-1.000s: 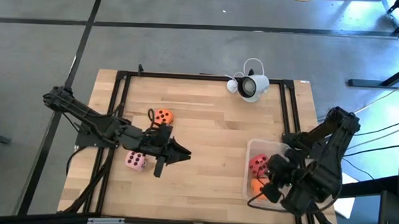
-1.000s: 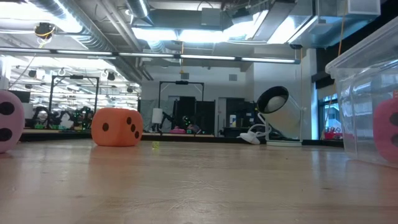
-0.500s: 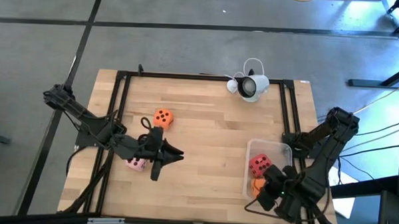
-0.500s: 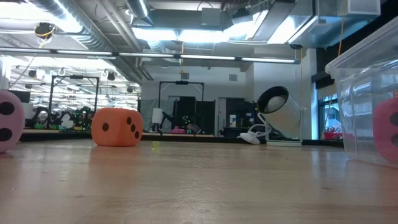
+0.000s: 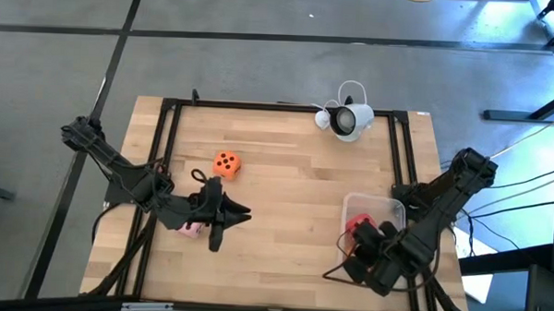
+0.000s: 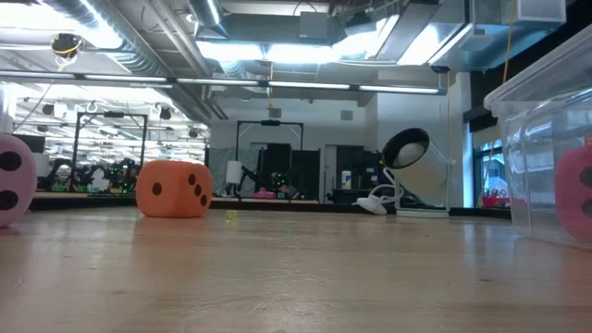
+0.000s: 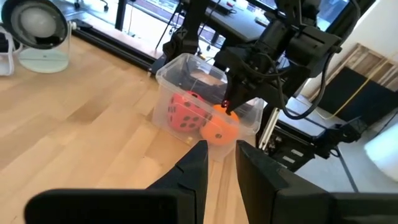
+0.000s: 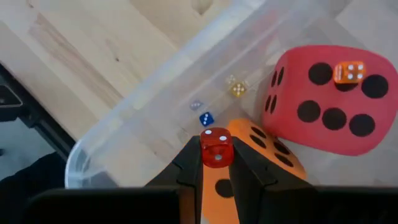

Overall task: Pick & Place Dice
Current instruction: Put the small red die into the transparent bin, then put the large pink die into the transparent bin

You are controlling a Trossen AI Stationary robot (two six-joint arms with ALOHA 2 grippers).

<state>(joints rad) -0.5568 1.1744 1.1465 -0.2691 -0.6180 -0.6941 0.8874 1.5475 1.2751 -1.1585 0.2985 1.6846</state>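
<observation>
A big orange die (image 5: 226, 162) rests on the table's left half. A pale pink die (image 5: 191, 229) beside it is mostly covered by my left arm. My left gripper (image 5: 241, 212) hovers level just right of them, its fingers (image 7: 200, 163) a narrow gap apart with nothing between. At the right, a clear bin (image 5: 387, 205) holds a big red die (image 8: 326, 102), a big orange die (image 8: 267, 155) and several tiny dice. Over the bin, my right gripper (image 8: 216, 163) points down, shut on a small red die (image 8: 216, 147). My right gripper pinches the small red die by two opposite sides (image 8: 204, 151) between its two fingertips. The fingers come from above, pointing steeply down. The die hangs clear above the bin, over the big orange die inside it.
A white lamp-like device (image 5: 350, 118) with a cord stands at the table's far edge. A black frame (image 5: 167, 124) runs along the table's sides. Bare wood lies between the two arms (image 5: 294, 193). The low view shows the orange die (image 6: 173, 189) and the bin's wall (image 6: 546, 129).
My right gripper has sunk toward the bin and drifted toward the table's near-left, still shut on the small red die; it now hides the bin's orange die from above. My left arm has swung slightly toward the left edge and now covers most of the pink die.
</observation>
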